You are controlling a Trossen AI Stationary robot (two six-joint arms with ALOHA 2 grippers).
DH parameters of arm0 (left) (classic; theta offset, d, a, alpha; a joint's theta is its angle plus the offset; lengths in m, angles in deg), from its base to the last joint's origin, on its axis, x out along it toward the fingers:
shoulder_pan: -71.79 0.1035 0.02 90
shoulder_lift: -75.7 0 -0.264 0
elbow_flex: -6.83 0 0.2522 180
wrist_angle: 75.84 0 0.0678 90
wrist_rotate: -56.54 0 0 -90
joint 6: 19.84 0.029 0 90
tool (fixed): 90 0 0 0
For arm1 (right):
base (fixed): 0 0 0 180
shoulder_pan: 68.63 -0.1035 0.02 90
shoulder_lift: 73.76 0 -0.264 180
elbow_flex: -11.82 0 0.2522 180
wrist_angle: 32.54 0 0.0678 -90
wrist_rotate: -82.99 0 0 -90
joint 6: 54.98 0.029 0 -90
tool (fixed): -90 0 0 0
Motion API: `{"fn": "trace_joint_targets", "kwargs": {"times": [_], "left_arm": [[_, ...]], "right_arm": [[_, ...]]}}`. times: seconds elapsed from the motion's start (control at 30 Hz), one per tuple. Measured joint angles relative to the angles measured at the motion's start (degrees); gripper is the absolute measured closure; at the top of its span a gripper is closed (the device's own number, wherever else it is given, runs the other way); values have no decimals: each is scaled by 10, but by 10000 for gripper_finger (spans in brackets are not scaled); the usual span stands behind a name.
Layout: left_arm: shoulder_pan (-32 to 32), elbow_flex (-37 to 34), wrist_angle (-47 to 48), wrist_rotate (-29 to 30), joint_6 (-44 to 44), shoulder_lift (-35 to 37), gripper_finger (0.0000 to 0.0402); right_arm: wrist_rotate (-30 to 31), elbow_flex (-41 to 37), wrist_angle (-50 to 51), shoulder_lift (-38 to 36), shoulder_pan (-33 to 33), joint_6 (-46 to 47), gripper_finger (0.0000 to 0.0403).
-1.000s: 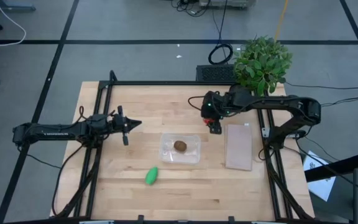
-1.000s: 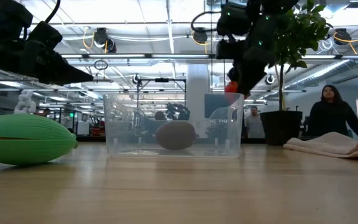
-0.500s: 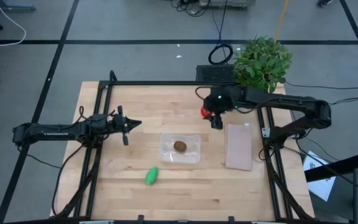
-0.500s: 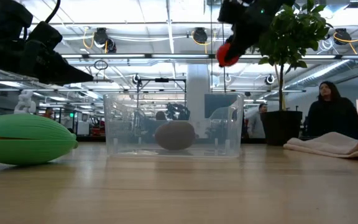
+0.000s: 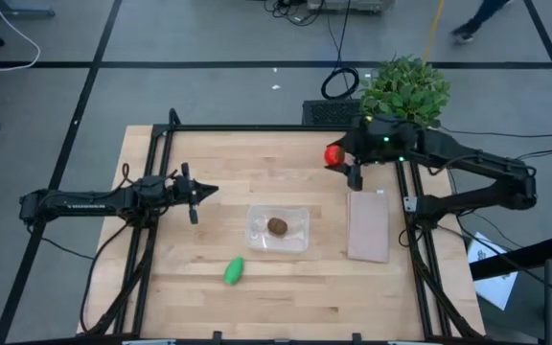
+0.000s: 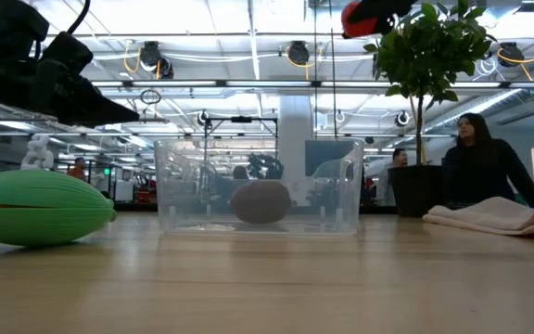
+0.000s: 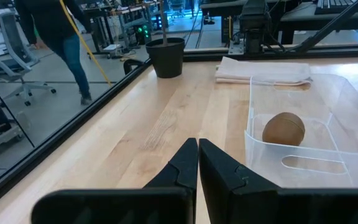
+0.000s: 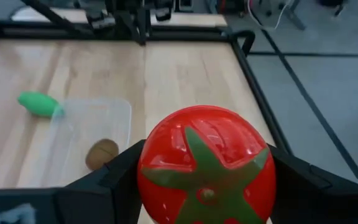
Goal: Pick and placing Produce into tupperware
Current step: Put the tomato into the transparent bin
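Red and glossy, the tomato (image 8: 206, 167) looks light, hard and slippery to me, so my right hand (image 5: 345, 165) clamps its widest middle, above and beside the tupperware (image 5: 278, 229).

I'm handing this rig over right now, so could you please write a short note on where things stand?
Right gripper: shut on the tomato, raised near the table's far right, not over the tupperware.
Left gripper: shut, empty, waiting left of the tupperware.
Done: kiwi lies inside the tupperware.
Left: place the tomato in; then the green piece, lying on the table near the tupperware's front-left.
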Motion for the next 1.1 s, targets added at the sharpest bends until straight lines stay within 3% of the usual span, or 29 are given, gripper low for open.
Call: {"fn": "trace_joint_targets", "kwargs": {"times": [0.93, 1.1], "left_arm": [[0, 0, 0, 0, -2, 0, 382], [0, 0, 0, 0, 0, 0, 382]], "right_arm": [[21, -1, 36, -180, 4, 21, 158], [20, -32, 26, -229, 3, 27, 158]]}}
